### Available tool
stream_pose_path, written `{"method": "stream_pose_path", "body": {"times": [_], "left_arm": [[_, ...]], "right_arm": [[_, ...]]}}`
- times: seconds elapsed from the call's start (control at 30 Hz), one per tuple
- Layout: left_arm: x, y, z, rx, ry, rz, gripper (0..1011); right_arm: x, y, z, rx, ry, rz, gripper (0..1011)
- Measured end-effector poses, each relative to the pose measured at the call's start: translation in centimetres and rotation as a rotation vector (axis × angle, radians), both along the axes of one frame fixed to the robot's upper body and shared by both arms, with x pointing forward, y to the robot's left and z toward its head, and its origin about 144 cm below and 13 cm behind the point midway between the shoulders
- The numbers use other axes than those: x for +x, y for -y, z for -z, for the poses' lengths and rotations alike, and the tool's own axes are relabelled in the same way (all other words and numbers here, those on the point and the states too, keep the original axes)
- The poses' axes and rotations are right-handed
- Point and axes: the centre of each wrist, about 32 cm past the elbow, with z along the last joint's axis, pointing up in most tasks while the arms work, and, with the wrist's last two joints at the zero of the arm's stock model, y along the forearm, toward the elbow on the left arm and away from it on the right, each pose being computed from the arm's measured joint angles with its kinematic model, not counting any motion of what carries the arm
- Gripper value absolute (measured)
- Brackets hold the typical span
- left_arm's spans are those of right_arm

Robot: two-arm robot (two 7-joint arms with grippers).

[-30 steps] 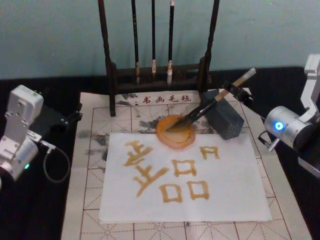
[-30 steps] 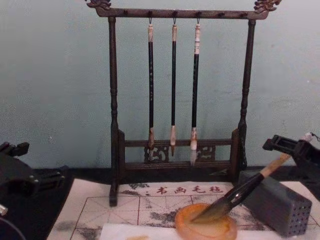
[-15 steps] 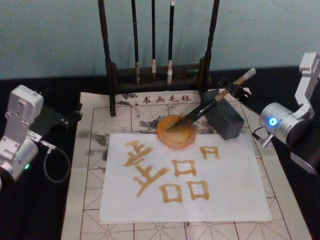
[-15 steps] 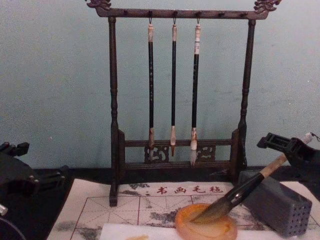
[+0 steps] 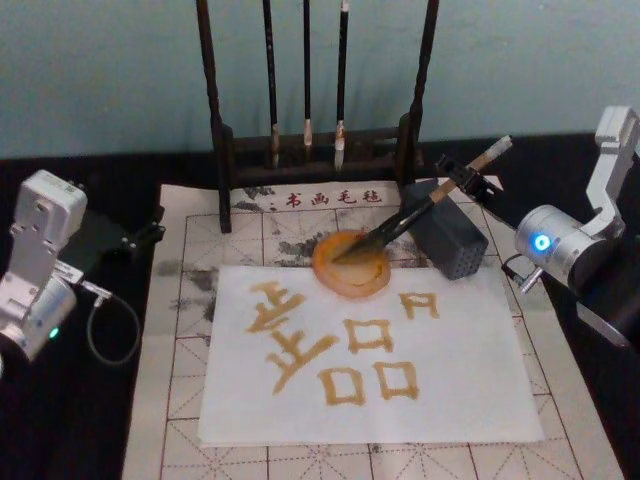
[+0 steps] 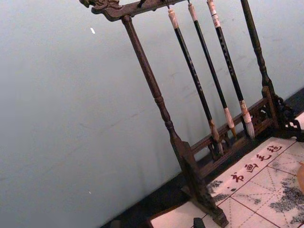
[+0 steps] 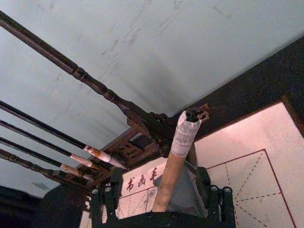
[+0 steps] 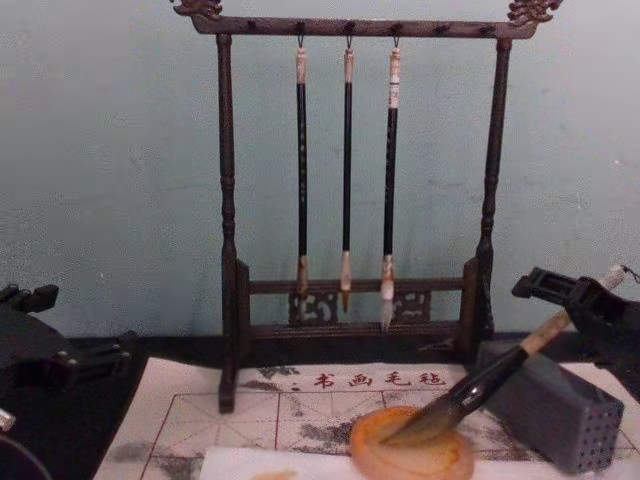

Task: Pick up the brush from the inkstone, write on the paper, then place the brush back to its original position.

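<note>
Head view has the right gripper [image 5: 468,185] up near the top of the brush [image 5: 400,222]. The brush lies slanted, its tuft in the inkstone [image 5: 335,282] and its handle propped on the grey block [image 5: 455,245]. In the right wrist view the fingers [image 7: 108,195] stand apart, one either side of the handle with a gap on both. Over the last second the brush hasn't budged, while the right arm has swung slightly inward and the gripper has crept leftward in the chest view. The paper [image 5: 450,390] already carries several amber characters, but I'd say the writing with this brush is still to come and the brush is yet to be picked up. What's next is closing the right gripper on the handle to pick up the brush. The left gripper [image 5: 140,235] sits parked at the bench's [image 5: 90,430] left side.
</note>
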Motion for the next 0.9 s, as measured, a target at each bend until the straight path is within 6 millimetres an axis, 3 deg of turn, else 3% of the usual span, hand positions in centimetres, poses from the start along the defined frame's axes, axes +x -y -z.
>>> {"method": "stream_pose_path", "body": {"times": [0.5,0.9], "left_arm": [[0.00,0.00,0.00,0.000,0.000,0.000,1001],[0.00,0.00,0.00,0.000,0.000,0.000,1001]], "right_arm": [[-0.03,0.04,-0.03,0.002,0.001,0.001,964],[-0.05,0.04,-0.03,0.003,0.002,0.001,632]]}}
